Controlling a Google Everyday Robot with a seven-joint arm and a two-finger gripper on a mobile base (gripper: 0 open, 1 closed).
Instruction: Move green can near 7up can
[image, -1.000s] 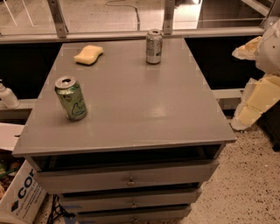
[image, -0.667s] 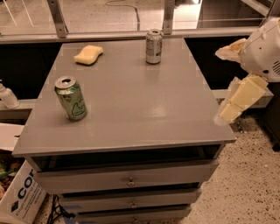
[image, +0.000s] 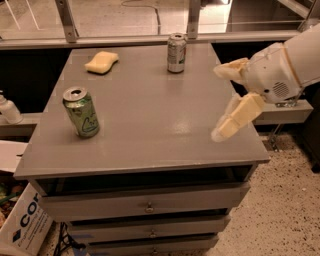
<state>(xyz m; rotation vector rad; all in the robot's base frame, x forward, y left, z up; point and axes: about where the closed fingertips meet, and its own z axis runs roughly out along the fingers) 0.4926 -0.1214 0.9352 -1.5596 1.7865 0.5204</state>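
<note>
The green can (image: 81, 112), yellow-green with pale swirls and a silver top, stands upright at the left front of the grey table top (image: 150, 125). The 7up can (image: 176, 52), silver-grey with a green band, stands upright at the far middle edge. My gripper (image: 216, 103) hovers over the table's right edge, open and empty, its cream fingers (image: 239, 116) pointing left. It is far to the right of the green can and in front of and right of the 7up can.
A yellow sponge (image: 101, 62) lies at the far left of the table. Drawers (image: 147, 205) are below the top. A white bottle (image: 8, 108) stands on a ledge at left. A cardboard box (image: 22, 222) sits on the floor at lower left.
My gripper has moved left from beyond the table's right side to over its right edge. The cans and sponge have not moved.
</note>
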